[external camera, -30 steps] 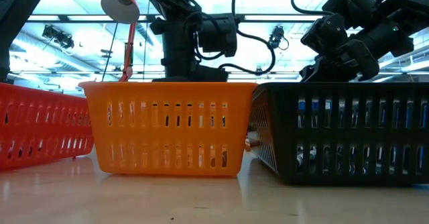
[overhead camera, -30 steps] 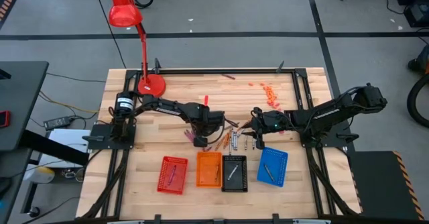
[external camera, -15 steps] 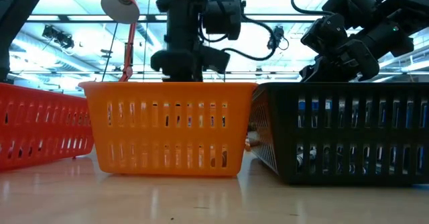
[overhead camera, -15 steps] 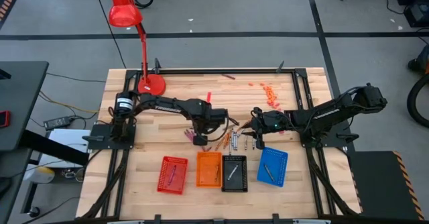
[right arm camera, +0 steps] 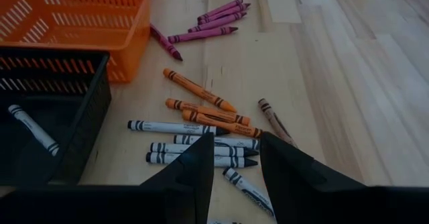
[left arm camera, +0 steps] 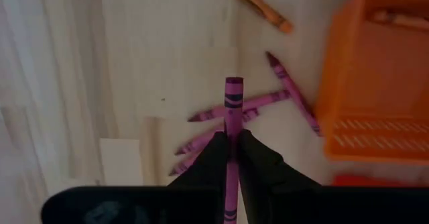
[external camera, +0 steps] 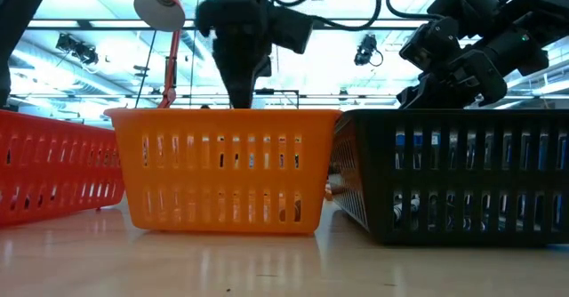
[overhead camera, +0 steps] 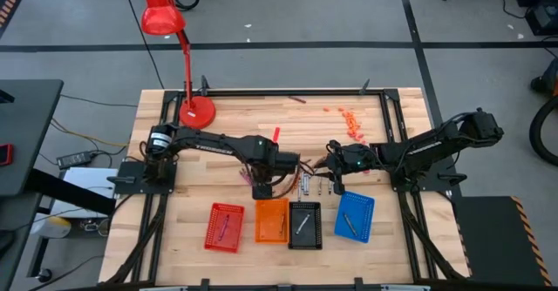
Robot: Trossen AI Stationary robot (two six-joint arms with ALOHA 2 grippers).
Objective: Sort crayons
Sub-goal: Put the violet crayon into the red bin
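My left gripper (left arm camera: 232,138) hangs pointing down over the table's middle (overhead camera: 259,186) and shows above the orange tray (external camera: 233,168) in the low view. It is shut on a purple crayon (left arm camera: 233,100). Below it a few more purple crayons (left arm camera: 231,110) lie flat beside the orange tray (left arm camera: 375,83). My right gripper (right arm camera: 234,158) waits open, slanting down, just right of a loose pile of orange, white and brown crayons (right arm camera: 201,127) on the wood. A white crayon (right arm camera: 30,129) lies in the black tray (right arm camera: 47,90). My left gripper pinches the purple crayon's shaft (left arm camera: 232,127) between its two fingers (left arm camera: 208,163). The fingers come from above and grip across the crayon, whose ends stick out on both sides of them. It hangs clear of the table.
Red (overhead camera: 225,227), orange (overhead camera: 271,219), black (overhead camera: 304,225) and blue (overhead camera: 354,215) trays stand in a row along the near side. A red desk lamp (overhead camera: 196,110) stands at the far left. Small pink-orange crumbs (overhead camera: 351,117) lie at the far right.
My left gripper has risen, staying shut and pointing down: in the low view it has gone from behind the orange tray's rim to where its fingertips are about level with it. It has also shifted a little toward the trays at the near edge. My right arm has kept still.
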